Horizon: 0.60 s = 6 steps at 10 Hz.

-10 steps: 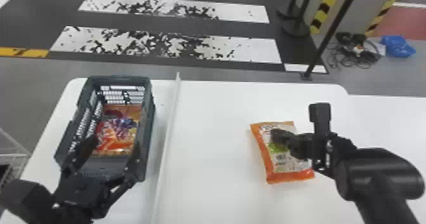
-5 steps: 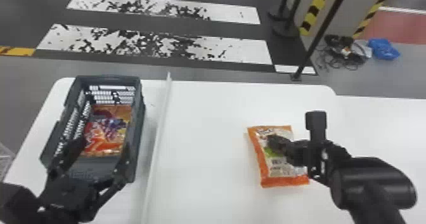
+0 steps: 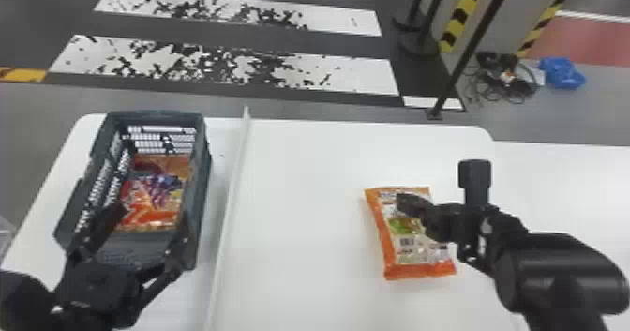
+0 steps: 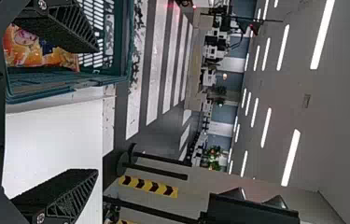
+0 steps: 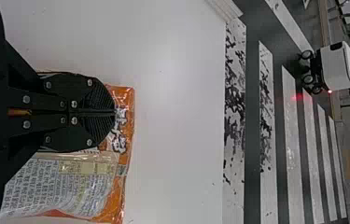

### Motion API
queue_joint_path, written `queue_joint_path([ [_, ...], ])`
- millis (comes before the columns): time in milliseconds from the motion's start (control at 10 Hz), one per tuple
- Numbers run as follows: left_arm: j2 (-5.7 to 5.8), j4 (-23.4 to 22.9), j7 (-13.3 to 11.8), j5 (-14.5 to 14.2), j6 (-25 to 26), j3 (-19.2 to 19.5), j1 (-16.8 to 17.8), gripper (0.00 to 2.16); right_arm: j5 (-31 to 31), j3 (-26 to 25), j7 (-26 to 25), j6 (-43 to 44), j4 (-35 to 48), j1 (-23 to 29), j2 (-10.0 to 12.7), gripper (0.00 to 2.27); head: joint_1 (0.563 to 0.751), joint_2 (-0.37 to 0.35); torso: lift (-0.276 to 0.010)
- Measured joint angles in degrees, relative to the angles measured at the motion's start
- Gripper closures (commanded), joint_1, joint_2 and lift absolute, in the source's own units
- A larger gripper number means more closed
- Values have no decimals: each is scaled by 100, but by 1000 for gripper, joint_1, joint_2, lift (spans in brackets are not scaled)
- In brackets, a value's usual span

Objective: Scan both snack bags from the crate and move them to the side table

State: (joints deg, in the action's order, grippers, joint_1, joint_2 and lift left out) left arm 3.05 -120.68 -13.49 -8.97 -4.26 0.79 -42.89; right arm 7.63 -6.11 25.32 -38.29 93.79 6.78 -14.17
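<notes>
My left gripper [image 3: 152, 213] is open above the near part of the dark crate [image 3: 205, 166]. An orange-red snack bag [image 3: 152, 199] lies inside the crate. In the left wrist view, the spread fingers of my left gripper [image 4: 98, 111] have nothing between them; beyond one is the bagged snack [image 4: 21, 49] in the crate [image 4: 65, 81]. My right gripper [image 3: 402, 202] is over an orange-edged snack bag [image 3: 408, 229] on the white table. In the right wrist view, the fingers of my right gripper [image 5: 115, 112] meet, covering part of this bag [image 5: 84, 179].
A thin raised white strip [image 3: 233, 184] divides the crate's side from the rest of the white table [image 3: 300, 213]. Another white surface [image 3: 572, 180] adjoins at the right. A black pole [image 3: 461, 67] stands behind the table.
The head view has swung slightly rightward, so crate, bags and table appear farther left. The right fingertips are slightly higher relative to the bag on the table. Both grippers keep their state.
</notes>
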Motion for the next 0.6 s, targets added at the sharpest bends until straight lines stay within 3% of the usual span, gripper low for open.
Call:
queue_joint_path([
  [600, 4, 98, -3, -17, 0, -32, 66, 80, 156, -946, -11, 127, 517, 917, 106, 2125, 695, -233, -29],
])
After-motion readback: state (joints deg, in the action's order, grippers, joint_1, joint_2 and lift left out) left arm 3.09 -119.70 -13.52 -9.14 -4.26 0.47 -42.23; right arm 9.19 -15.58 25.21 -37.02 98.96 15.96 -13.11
